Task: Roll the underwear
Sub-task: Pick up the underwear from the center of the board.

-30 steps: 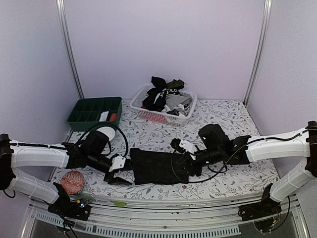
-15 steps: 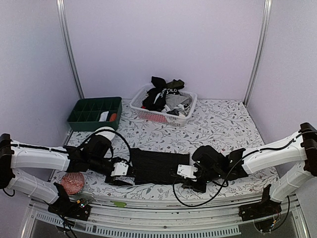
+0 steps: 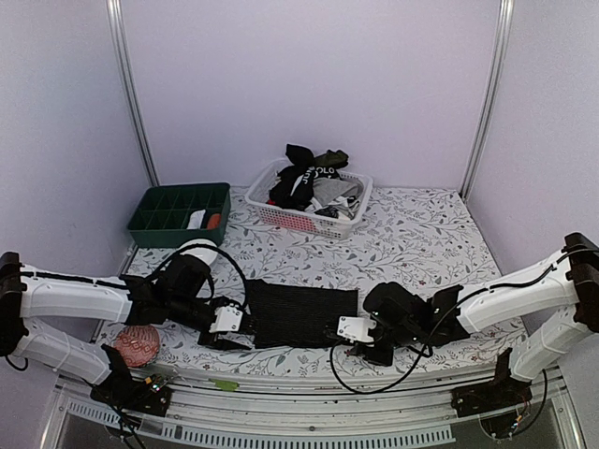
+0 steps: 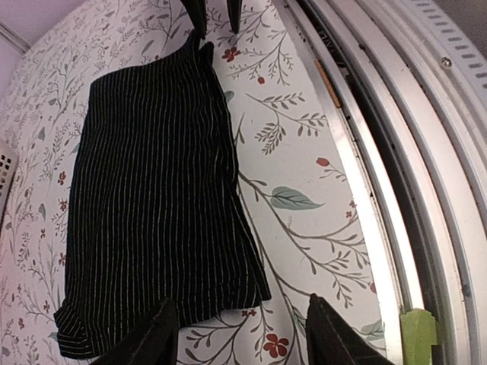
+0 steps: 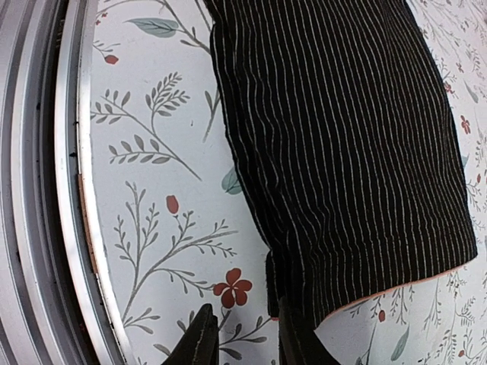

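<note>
Underwear [image 3: 301, 314]: lying flat between the claws.
Left claw [image 3: 241, 325]: standing spread, underwear at 3 o'clock.
Right claw [image 3: 341, 335]: gaping narrowly, underwear at 9 o'clock.

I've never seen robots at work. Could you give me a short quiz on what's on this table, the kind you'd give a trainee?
1. True or false: the striped underwear is already rolled up.
2. Where does the white basket of clothes stand?
A. On the table, farther from the arms than the underwear
B. At the near edge, between the arms
C. Inside the green tray
3. Fill the gap: the left gripper has its jaws ___ at the underwear's near corner.

Key
1. False: it lies flat.
2. A
3. open
</note>
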Controlling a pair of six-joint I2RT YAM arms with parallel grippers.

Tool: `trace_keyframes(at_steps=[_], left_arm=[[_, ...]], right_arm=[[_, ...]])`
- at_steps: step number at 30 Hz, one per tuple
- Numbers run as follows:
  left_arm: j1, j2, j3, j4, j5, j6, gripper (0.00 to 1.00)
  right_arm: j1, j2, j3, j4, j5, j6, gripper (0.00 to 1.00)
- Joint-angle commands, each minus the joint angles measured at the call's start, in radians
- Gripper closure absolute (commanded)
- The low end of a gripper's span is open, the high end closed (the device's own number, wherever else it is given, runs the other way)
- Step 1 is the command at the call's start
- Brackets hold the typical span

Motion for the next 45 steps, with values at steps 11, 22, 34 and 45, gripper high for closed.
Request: trace_keyframes(at_steps=[11,22,34,45], left_arm=[[-0.011,-0.002,0.015,0.006,0.037,0.035,0.44],[-0.011,-0.002,0.009,-0.009,0.023,0.050,0.44],[-0.024,0.042,0.015,0.010,0.015,0.101,0.48],[-0.083,0.197,0.061,0.072,-0.109,0.110,0.58]], right_arm=[[0.011,-0.023,-0.014,0.059,0.034,-0.047,0.68],[0.011,0.141,-0.039,0.090,0.098,-0.001,0.69],[0.011,0.153,-0.021,0.024,0.082,0.003,1.00],[0.010,0.157,0.005,0.004,0.071,0.007,1.00]])
